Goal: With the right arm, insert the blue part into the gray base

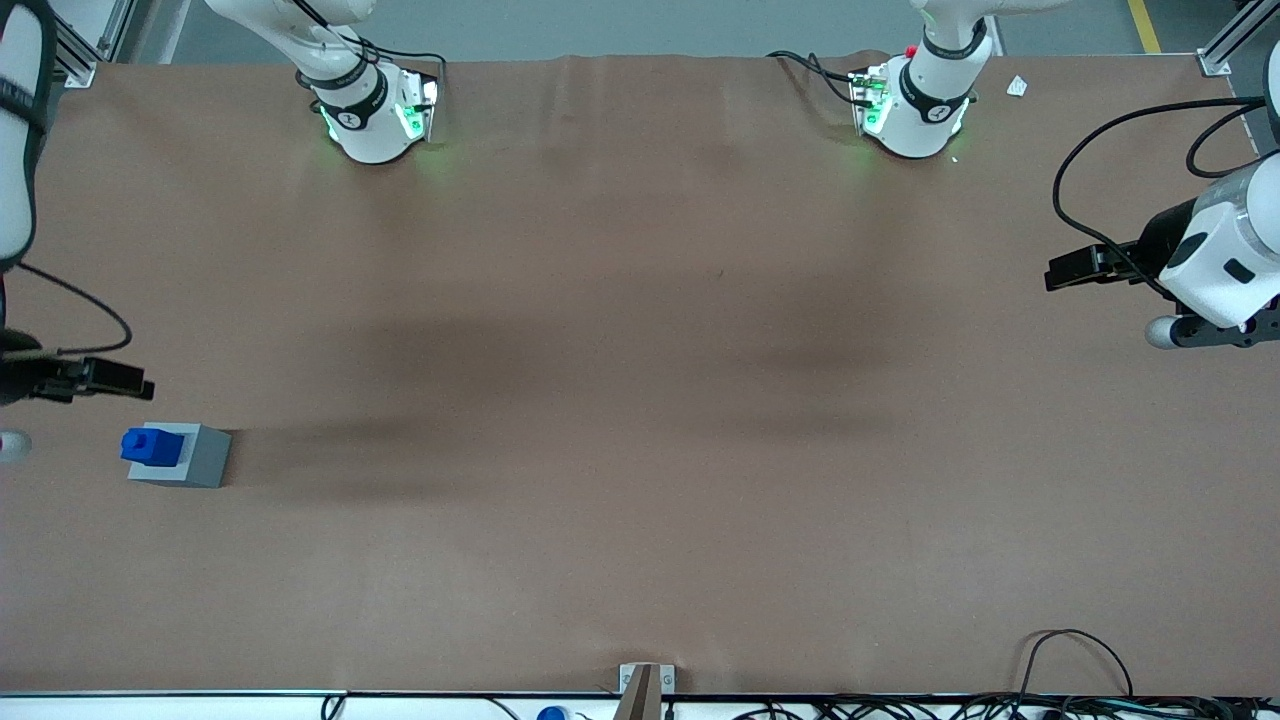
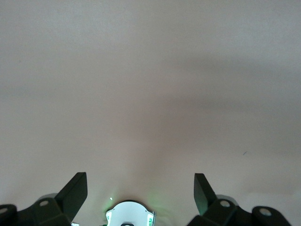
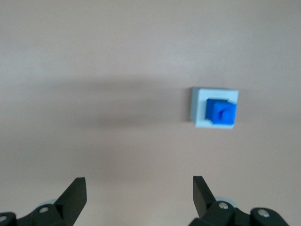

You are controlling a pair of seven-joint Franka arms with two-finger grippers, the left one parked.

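Observation:
The blue part (image 1: 152, 446) stands stud up on the top of the gray base (image 1: 198, 462), at the working arm's end of the table. Both also show in the right wrist view, the blue part (image 3: 221, 113) set within the gray base's top face (image 3: 198, 109). The right arm's gripper (image 3: 138, 181) is open wide and empty, raised above the table and apart from the block. In the front view only a bit of the gripper (image 1: 10, 445) shows at the picture's edge, beside the gray base.
A brown cover (image 1: 640, 400) spans the table. The two arm bases (image 1: 375, 110) (image 1: 915, 100) stand at the edge farthest from the front camera. A metal bracket (image 1: 645, 688) and cables (image 1: 1075, 660) lie at the nearest edge. A white scrap (image 1: 1016, 87) lies near the parked arm's base.

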